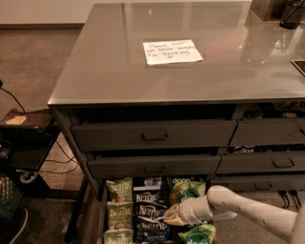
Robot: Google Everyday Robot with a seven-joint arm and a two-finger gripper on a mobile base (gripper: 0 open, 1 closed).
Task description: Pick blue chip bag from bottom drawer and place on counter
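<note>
The bottom drawer is pulled out at the foot of the cabinet. Its middle column holds several dark navy blue chip bags with white Kettle logos. Light green bags fill the left column and green dang bags the right. My gripper reaches in from the right on a white arm, low over the drawer. Its tip is at the right edge of the blue bag column, over the dang bags. The glossy grey counter above carries a white handwritten note.
Partly open grey drawers with recessed handles sit above the bottom one, and more are to the right. A black cart and cables stand on the floor at left. Dark objects stand on the counter's far right corner.
</note>
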